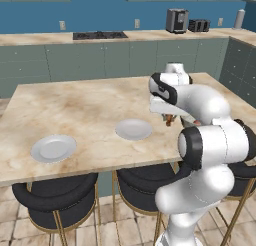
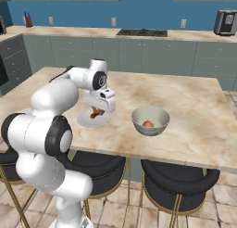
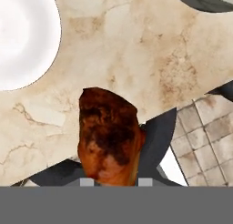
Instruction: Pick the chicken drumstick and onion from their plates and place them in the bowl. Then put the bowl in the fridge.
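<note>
Kitchen worktop (image 2: pixel 194 111) | our fingers (image 2: pixel 96 114) pinch drumstick (image 3: pixel 109 136), lifted off plate (image 2: pixel 88 122) for carrying | bowl (image 2: pixel 150 121) beside holds onion (image 2: pixel 147 124), awaiting it

The chicken drumstick (image 3: pixel 109 136), brown-orange with a dark charred patch, hangs lifted above the island worktop near its front edge. The onion (image 2: pixel 148 123) lies inside the deep grey-green bowl (image 2: pixel 150 121) further along that edge. Two pale plates (image 1: pixel 53 148) (image 1: pixel 134 129) rest flat, both bare.
</note>
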